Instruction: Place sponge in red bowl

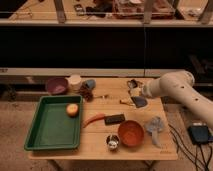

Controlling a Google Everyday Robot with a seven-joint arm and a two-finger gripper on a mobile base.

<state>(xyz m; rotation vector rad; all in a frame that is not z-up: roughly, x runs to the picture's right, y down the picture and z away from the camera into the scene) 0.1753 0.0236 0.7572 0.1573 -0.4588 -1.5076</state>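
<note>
The sponge, a small blue-grey pad with a pale yellowish bit at its left, shows against the wooden table, towards the back right. My gripper hangs just above and behind it at the end of the white arm, which reaches in from the right. The gripper is shut, and I cannot tell whether it touches the sponge. The red bowl stands empty near the table's front edge, in front of the sponge.
A green tray with an orange fruit fills the left side. Behind it are a purple bowl, a white cup and a blue cup. A grey rag, a black block and a shiny round thing surround the red bowl.
</note>
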